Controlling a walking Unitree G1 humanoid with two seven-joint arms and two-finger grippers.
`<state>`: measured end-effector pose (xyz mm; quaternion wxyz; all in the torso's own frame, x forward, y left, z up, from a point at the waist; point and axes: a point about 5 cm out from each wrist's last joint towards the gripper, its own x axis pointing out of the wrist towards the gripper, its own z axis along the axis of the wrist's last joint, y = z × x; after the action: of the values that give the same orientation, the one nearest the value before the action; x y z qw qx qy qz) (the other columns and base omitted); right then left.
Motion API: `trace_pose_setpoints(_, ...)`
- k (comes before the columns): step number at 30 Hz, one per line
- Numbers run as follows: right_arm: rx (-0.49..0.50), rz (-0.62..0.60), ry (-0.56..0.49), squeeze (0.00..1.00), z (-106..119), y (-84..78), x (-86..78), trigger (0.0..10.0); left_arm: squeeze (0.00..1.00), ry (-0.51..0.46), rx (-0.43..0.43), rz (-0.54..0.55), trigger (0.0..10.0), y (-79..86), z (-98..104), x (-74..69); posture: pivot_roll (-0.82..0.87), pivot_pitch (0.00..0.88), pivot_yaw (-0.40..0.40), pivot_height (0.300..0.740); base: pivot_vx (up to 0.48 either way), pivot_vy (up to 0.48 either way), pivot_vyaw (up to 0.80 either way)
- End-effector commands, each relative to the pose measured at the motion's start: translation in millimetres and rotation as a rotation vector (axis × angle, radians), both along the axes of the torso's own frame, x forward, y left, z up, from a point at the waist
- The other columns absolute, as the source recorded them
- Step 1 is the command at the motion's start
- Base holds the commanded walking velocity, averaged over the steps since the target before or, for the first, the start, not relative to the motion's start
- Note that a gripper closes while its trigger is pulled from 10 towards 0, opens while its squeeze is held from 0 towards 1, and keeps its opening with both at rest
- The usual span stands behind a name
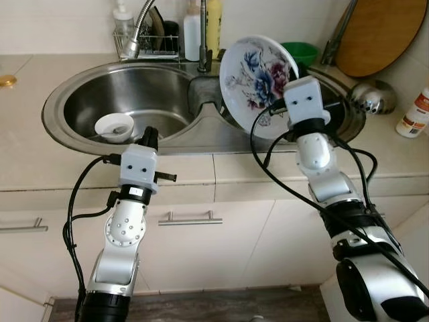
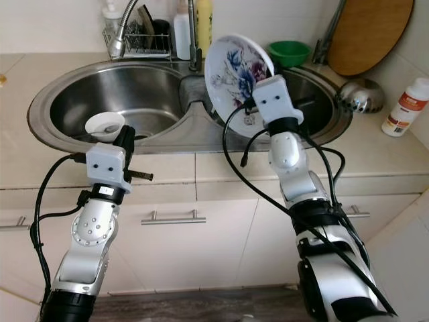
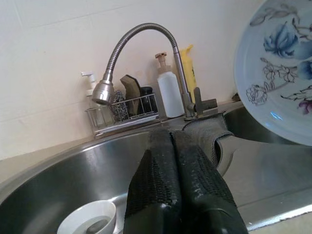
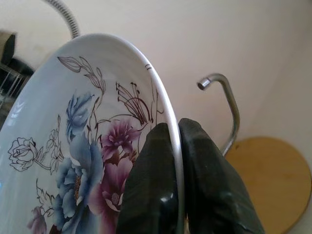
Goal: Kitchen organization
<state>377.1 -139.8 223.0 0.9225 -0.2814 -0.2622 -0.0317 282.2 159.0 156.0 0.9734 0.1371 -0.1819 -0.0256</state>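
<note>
Writing unreadable: white bottle (image 1: 417, 113) with an orange-red label at the desk's (image 1: 40, 74) right edge, print too small to make out; no legible brand on the soap bottles behind the sink.

Right gripper (image 4: 176, 146) clamped on the rim of the floral plate (image 1: 257, 85), one black finger (image 4: 151, 180) on the painted face, the other behind, edge pinched between. Plate held upright and tilted above the divider of the double steel sink (image 1: 80, 94), over the right basin, blue and purple flowers facing the left basin.

Left gripper (image 3: 171, 161) raised at the front rim of the left basin, fingers pressed flat together, grasping nothing, touching nothing. Small white bowl (image 1: 114, 127) in the left basin, just left of those fingertips, something dark inside.

Gooseneck faucet (image 3: 139, 46) behind the divider; wire rack (image 1: 144, 41) with sponges beside it. Green bowl (image 1: 299, 51) behind the plate, round wooden board (image 1: 379, 33) leaning on the wall, upturned steel bowl by the right rim.
</note>
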Motion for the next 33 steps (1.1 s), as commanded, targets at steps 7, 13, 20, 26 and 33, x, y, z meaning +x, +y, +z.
trace_pose_setpoints(7,-0.143,-0.024,0.072,0.0,-13.0,7.1,10.9,10.0,0.0,-0.002,0.012,-0.007,10.0,-1.7,1.9,-0.6,0.0,0.0,-0.04,0.74,0.0,0.0,0.0)
trace_pose_setpoints(13,-0.198,0.007,0.229,0.0,-41.3,14.9,12.0,10.0,0.0,0.004,0.016,-0.007,10.0,-1.9,0.7,0.0,0.0,0.0,-0.039,0.74,0.0,0.0,0.0)
trace_pose_setpoints(20,-0.18,0.042,0.33,0.0,-57.6,16.0,11.0,10.0,0.0,0.009,0.018,-0.006,10.0,-2.1,-0.5,0.1,0.0,0.0,-0.039,0.74,0.0,0.0,0.0)
trace_pose_setpoints(26,-0.1,0.066,0.344,1.0,-60.6,16.7,9.0,10.0,0.0,0.015,0.02,-0.006,10.0,-2.4,-1.9,-0.1,0.0,0.0,-0.037,0.74,0.0,0.0,0.0)
trace_pose_setpoints(33,-0.026,0.072,0.374,1.0,-65.5,13.0,7.8,10.0,0.0,0.021,0.022,-0.005,10.0,-2.8,-3.2,-0.4,0.0,0.0,-0.037,0.74,0.0,0.0,0.0)
